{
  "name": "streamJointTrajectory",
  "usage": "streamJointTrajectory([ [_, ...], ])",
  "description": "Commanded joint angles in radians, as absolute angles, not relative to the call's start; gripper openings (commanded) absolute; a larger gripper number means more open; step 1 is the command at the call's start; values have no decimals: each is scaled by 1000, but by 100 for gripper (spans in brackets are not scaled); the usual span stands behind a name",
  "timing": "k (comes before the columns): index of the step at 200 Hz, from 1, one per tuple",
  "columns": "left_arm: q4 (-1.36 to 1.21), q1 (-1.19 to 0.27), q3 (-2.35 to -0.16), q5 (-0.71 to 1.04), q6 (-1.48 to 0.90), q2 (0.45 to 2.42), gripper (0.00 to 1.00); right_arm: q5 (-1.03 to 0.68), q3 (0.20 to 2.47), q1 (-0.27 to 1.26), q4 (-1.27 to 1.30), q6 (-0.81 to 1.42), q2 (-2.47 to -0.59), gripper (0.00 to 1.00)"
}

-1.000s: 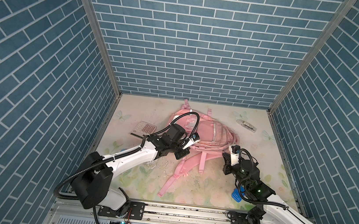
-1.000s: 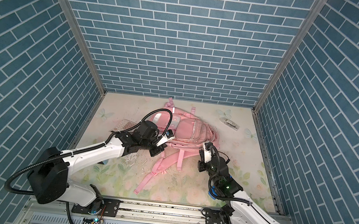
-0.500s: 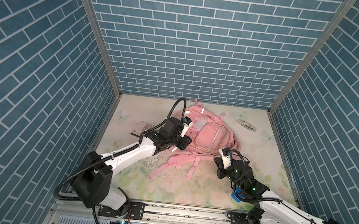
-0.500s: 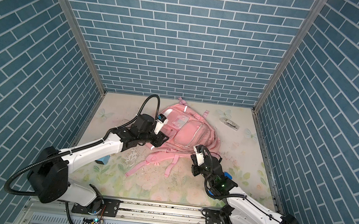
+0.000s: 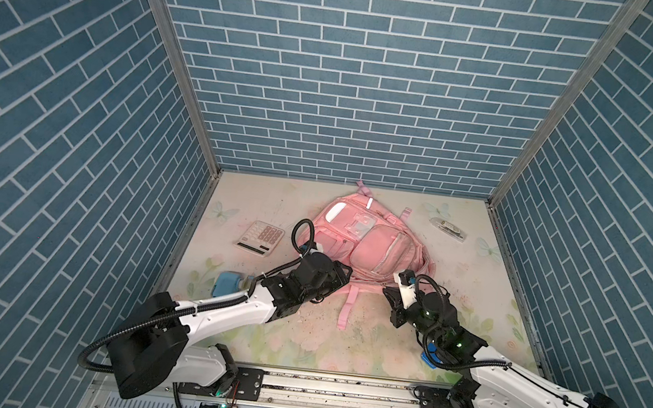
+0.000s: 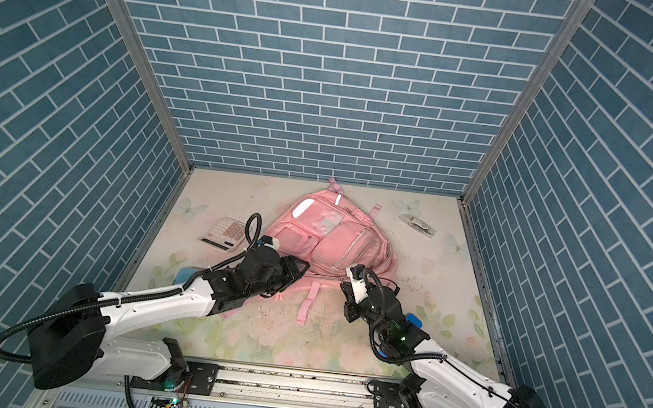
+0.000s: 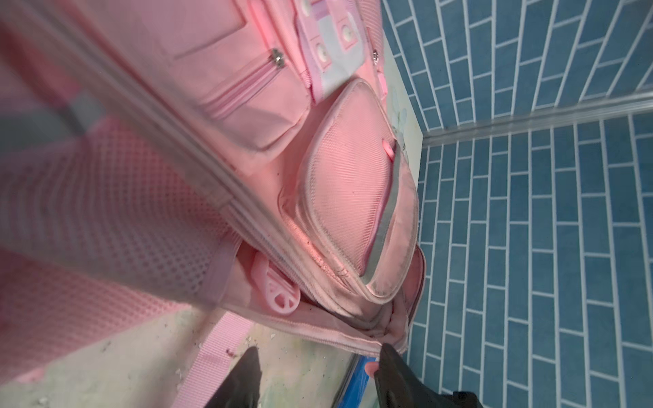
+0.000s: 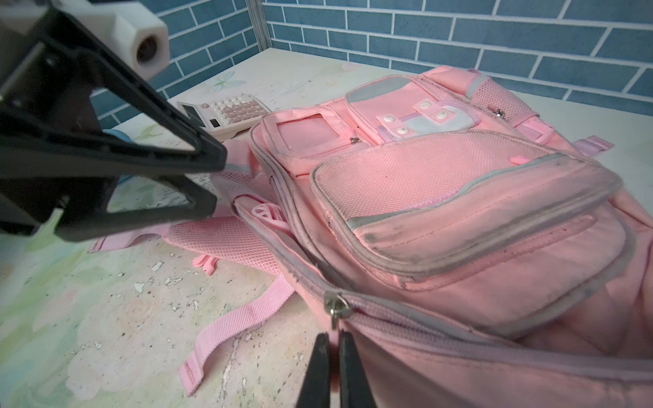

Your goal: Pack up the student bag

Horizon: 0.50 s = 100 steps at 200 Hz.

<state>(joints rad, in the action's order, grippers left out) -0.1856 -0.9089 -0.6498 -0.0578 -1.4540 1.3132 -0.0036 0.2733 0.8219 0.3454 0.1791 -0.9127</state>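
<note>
the student bag [image 5: 370, 243] lies flat, front pockets up, in the middle of the counter [image 5: 475, 280], towards the far wall, with its straps trailing to the near side. the right hand [image 8: 334, 335] is at the bag's near edge, pinched shut on the zip pull [image 8: 335, 307] of the main zip. on one side of the slider a dark gap shows and on the other the teeth are closed, so the big compartment looks only part-open.

the left hand [image 7: 319, 349] sits at the bag's near left corner with its jaws well apart. one fingertip is right at the fabric edge, but nothing is clamped.

so it's early days by my reckoning: this is the opening step and the packing is not yet begun. nothing can be seen inside the bag. a calculator [image 5: 260, 237] waits just left of it, a blue thing [image 5: 228, 284] lies near left, half hidden by the arm, and a clear packet [image 5: 447, 228] sits far right, well apart from the bag. all of them look left to go in, and then the zip needs closing.

as for writing, no brand or label is readable on the bag. the calculator keys and the mark on the packet are too small to read.
</note>
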Motion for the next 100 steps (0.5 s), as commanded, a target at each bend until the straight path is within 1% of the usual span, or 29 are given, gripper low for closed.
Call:
streamJointTrajectory([
  [1,-286,-965,-647,-169,-1682,1347,58,-6,278,852,455,186,-904,0],
  [42,-333,-1000,-642,-214,-1795,1428,60,12,271,881,452,186,-906,0],
  [100,-396,-1003,-648,-206,-1853,1511,57,18,264,899,451,184,-915,0],
])
